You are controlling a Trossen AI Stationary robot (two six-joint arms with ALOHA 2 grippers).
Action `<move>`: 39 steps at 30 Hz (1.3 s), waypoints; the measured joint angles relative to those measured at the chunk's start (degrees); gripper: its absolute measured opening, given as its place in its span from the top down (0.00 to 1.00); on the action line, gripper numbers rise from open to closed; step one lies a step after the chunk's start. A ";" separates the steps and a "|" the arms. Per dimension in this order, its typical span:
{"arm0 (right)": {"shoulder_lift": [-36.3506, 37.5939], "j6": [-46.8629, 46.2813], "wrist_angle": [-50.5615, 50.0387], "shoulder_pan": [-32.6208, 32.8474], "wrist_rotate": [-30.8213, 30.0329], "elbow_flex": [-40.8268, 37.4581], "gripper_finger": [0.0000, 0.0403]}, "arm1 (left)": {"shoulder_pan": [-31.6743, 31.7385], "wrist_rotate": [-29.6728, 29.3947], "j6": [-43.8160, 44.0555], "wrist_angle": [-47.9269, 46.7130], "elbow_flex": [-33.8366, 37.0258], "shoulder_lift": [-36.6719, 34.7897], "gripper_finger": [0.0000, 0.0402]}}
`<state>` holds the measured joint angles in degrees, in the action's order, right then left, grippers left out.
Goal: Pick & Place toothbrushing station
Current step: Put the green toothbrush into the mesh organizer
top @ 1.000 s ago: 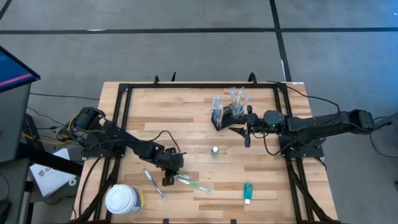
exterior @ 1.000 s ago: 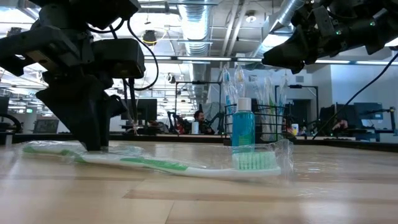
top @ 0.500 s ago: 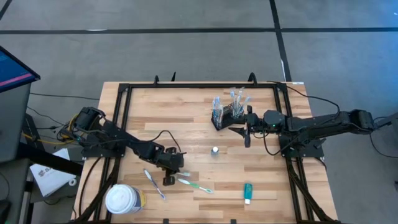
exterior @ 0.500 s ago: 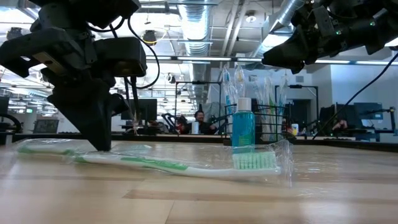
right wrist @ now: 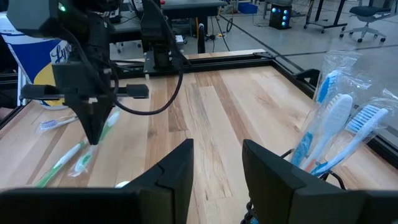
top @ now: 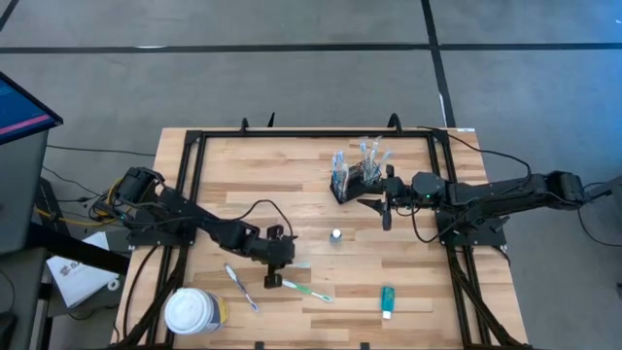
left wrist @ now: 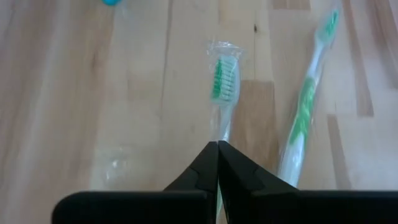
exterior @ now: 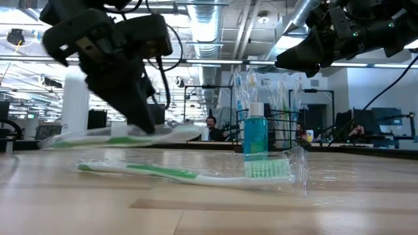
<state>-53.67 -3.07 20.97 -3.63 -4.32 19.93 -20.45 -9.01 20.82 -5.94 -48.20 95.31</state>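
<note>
— Two green toothbrushes show low in the overhead frame. Which one have you got?

— My left gripper [top: 273,264] has its fingers [left wrist: 202,173] pressed together on the handle of the wrapped green toothbrush [left wrist: 222,87]. In the level view it hangs clear of the wood, left of centre. The second green toothbrush [exterior: 170,172] lies flat on the table [top: 292,185] just beside it, also in clear wrap.

— And the caddy?

— The black wire caddy [top: 356,177] stands in the upper middle of the overhead frame, with wrapped blue and white toothbrushes [right wrist: 339,127] upright in it. My right gripper [top: 379,207] hovers just beside it, on its right, fingers apart and holding nothing.

— What else lies loose?

— A blue toothbrush [top: 241,288] at lower left, near the white-lidded tub [top: 191,311] in the bottom-left corner. The teal tube [top: 387,301] lies at lower right, and a small blue bottle [exterior: 255,130] with a white cap stands mid-table, between the caddy and the loose brushes.
</note>
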 joint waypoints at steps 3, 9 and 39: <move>0.00 0.00 0.00 0.03 0.00 -0.01 0.68 | 0.26 -0.73 -0.15 0.33 -0.77 0.00 1.00; 0.01 0.00 0.04 0.03 0.00 0.01 0.68 | 0.26 -3.16 -3.19 3.62 -0.90 -1.80 1.00; 0.00 0.02 5.92 0.29 0.00 0.04 0.68 | 12.20 -6.01 -20.95 41.57 -0.92 -9.75 1.00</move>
<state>-53.67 -3.05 26.89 -3.33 -4.32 19.97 -8.25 -15.03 -0.13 35.63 -49.12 85.56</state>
